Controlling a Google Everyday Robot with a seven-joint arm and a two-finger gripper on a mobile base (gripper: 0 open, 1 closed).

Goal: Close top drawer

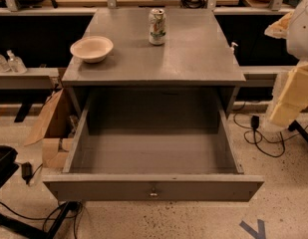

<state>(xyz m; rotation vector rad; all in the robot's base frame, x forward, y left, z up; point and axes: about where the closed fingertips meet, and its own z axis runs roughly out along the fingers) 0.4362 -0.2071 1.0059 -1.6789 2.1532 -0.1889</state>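
The top drawer [93, 187] of the grey cabinet is pulled far out toward me. Its flat front panel has one small metal knob [153, 192] at the centre, and its deep inside looks empty. My gripper [289, 101] shows as cream-coloured parts at the right edge, hanging beside the cabinet's right side. It is above and to the right of the drawer's right wall and touches nothing. No other drawer fronts are in view.
On the cabinet top [193, 59] stand a white bowl [91, 48] at the left and a drink can [157, 27] at the back. A cardboard box [53, 128] sits left of the drawer. Cables [260, 141] lie on the floor at the right and a black object [1, 166] at the lower left.
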